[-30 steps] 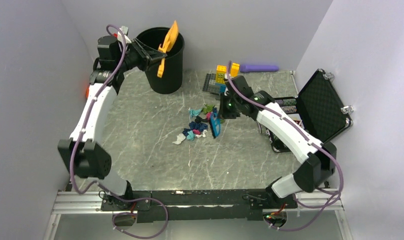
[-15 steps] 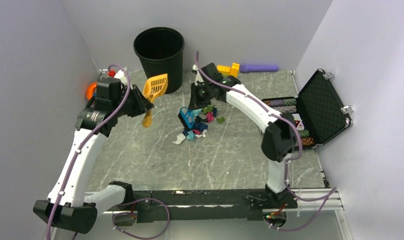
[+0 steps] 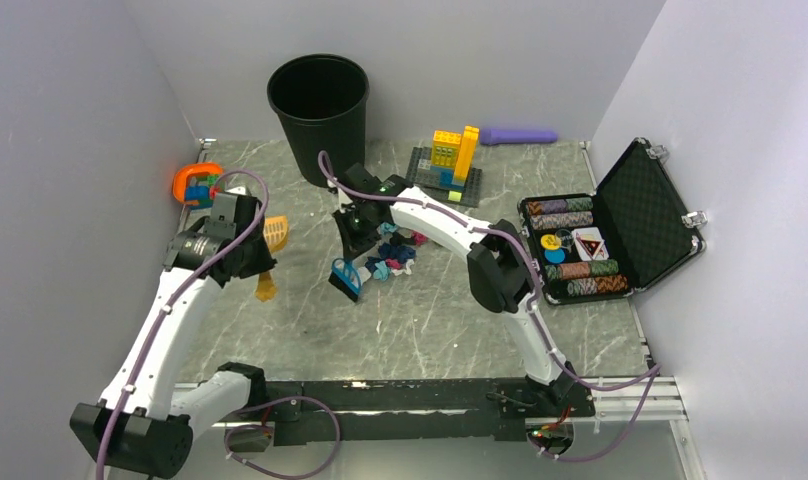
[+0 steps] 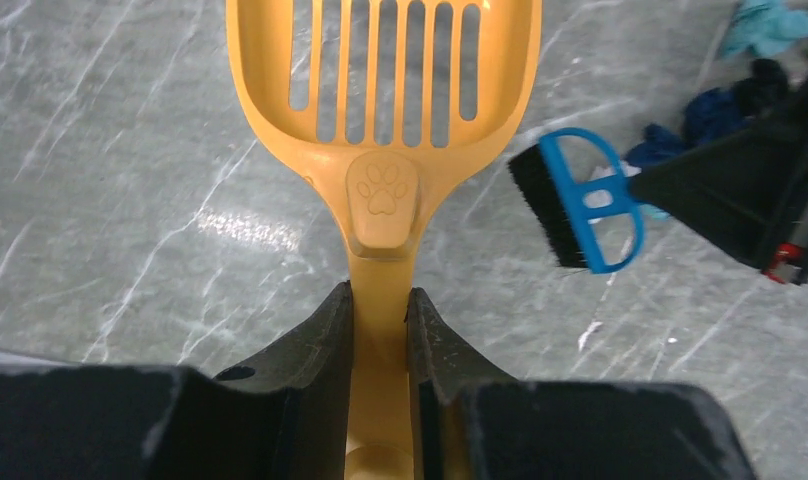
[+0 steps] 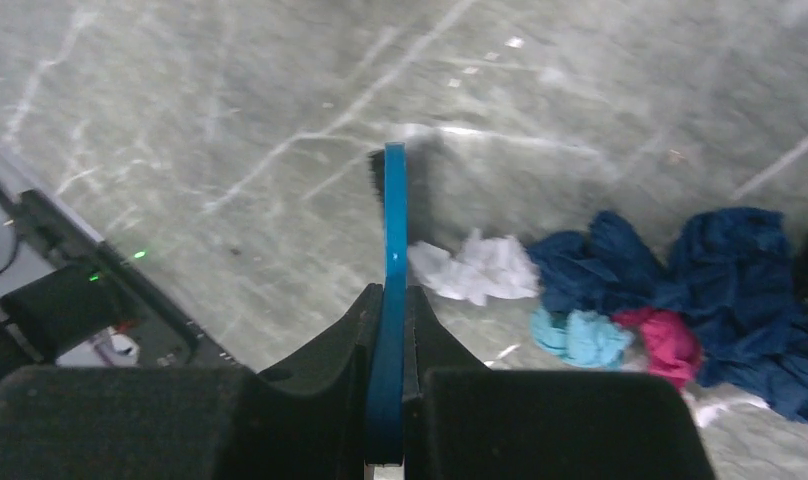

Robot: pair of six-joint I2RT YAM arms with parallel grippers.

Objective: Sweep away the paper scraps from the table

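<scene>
Even bright overhead light, soft shadows; glare patch on table (image 4: pixel 250 228); right wrist view slightly blurred.

The marbled table (image 3: pixel 430 325) bears paper scraps (image 3: pixel 398 254) mid-surface. A black bin (image 3: pixel 318 115) stands behind, a chip case (image 3: pixel 640 210) right.

Broad bare stretch of the table (image 3: pixel 420 335) open along the near side, from the rails up to the paper scraps (image 3: pixel 398 255), plus a narrow lane between the orange scoop (image 3: pixel 275 233) and the blue brush (image 3: pixel 346 277) just left of the pile. Blocked at the back by the black bin (image 3: pixel 320 110) and the brick baseplate (image 3: pixel 442 172), with a slim gap between them. Shut off on the right by the open chip case (image 3: pixel 605 235), and in the far left corner by an orange ring-shaped thing (image 3: pixel 193 182).
</scene>
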